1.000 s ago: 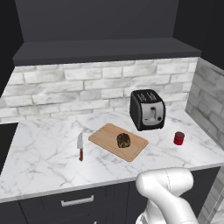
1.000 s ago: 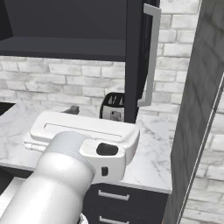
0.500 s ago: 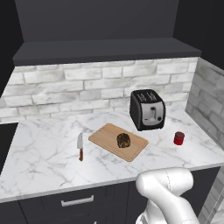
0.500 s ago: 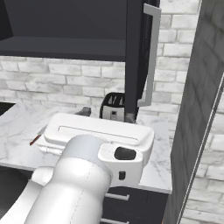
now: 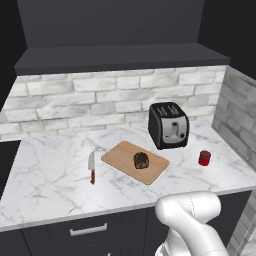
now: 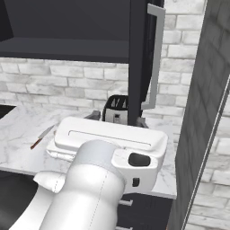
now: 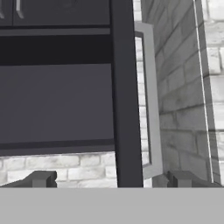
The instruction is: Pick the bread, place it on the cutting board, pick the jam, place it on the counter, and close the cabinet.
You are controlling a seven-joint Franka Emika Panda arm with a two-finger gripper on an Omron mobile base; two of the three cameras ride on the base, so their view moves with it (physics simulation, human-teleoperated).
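Charcoal cabinet door is standing open, edge-on to the hand camera, with its silver bar handle just to the right of that edge. That's the last job left as far as I can judge: the bread already sits on the cutting board, and the jam is down on the bench to the right of the toaster, well apart from the board.

The gripper is spread wide and holds nothing, its two dark tips sitting either side of the door edge at the bottom of the hand view.

So what could go sideways here?

- The door is seen almost end-on, so a push that lands on the thin edge rather than the flat face could just slip off, and the door wouldn't swing.
- One tip sits right under the handle's lower end. Drifting that way could snag a finger behind the bar and jam the swing.
- In the right base view the arm's big white link blocks the view of the bench in front of the toaster. A low sweep to shut the door might drag it into the toaster or across the board and knock the bread off.
- The brick side wall is close on the right, so there's not much room to wind up from that side.
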